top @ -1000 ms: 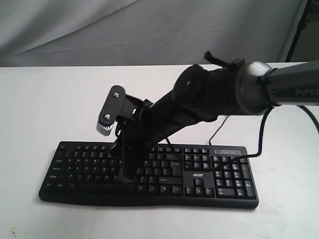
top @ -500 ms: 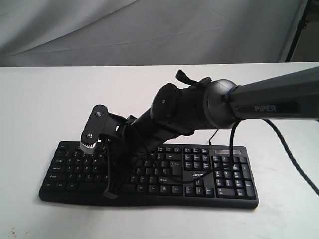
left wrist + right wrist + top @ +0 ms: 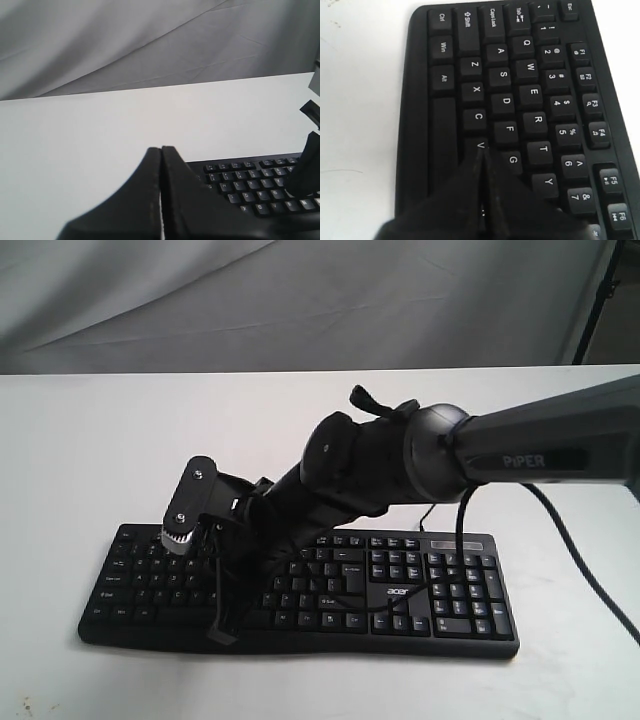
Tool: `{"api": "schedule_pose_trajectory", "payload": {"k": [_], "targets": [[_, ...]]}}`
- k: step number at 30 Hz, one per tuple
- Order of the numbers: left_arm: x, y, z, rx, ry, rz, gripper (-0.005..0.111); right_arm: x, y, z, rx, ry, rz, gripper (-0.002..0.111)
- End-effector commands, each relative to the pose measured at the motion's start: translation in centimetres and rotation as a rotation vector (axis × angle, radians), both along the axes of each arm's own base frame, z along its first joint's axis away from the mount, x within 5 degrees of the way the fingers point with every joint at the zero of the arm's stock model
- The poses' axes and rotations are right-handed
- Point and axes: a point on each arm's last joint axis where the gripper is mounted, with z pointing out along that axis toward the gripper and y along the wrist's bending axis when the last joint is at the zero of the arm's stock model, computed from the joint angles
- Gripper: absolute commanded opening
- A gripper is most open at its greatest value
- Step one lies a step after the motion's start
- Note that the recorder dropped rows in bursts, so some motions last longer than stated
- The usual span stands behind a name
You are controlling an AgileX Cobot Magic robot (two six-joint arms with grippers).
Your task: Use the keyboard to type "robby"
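Observation:
The black keyboard [image 3: 440, 590] with white legends and an acer logo lies on the white table. My right gripper [image 3: 220, 635] reaches across to the keyboard's left half, shut, fingers pointing down near its front edge. In the right wrist view the right gripper [image 3: 481, 148] has its tips at the edge of the V key [image 3: 479, 144], beside G, and hides the keys behind it on the keyboard [image 3: 520, 75]. In the left wrist view my left gripper [image 3: 161, 148] is shut and empty, off the left end of the keyboard [image 3: 250, 180]. It is outside the exterior view.
White table [image 3: 90, 440] all around the keyboard, grey cloth backdrop [image 3: 300, 300] behind. A thin black cable [image 3: 432, 512] runs from the keyboard's back edge. The arm's own thicker cable [image 3: 585, 560] hangs over the table at the right.
Over the last second the right arm swung left along the keyboard and lowered, taking its shut fingers from the middle keys to the left half. In the last half second it barely moved.

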Motion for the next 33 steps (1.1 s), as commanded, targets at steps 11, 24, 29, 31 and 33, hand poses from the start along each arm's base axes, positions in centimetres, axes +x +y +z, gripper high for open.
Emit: {"api": "schedule_pose_trajectory", "payload": {"k": [11,24,29,31,33], "targets": [[-0.01,-0.03,-0.08,0.001,-0.005,-0.006,0.0,-0.47,1.17,-0.33,0.007,-0.05,-0.007,0.0],[-0.01,-0.03,-0.08,0.001,-0.005,-0.006,0.0,-0.23,0.99,-0.43,-0.018,-0.08,-0.01,0.0],[-0.01,-0.03,-0.08,0.001,-0.005,-0.006,0.0,-0.22,0.99,-0.61,-0.021,-0.08,-0.01,0.0],[-0.01,-0.03,-0.08,0.001,-0.005,-0.006,0.0,-0.21,0.99,-0.82,-0.024,-0.077,-0.01,0.0],[-0.01,-0.03,-0.08,0.001,-0.005,-0.006,0.0,-0.21,1.0,-1.0,-0.027,-0.073,-0.011,0.0]]}}
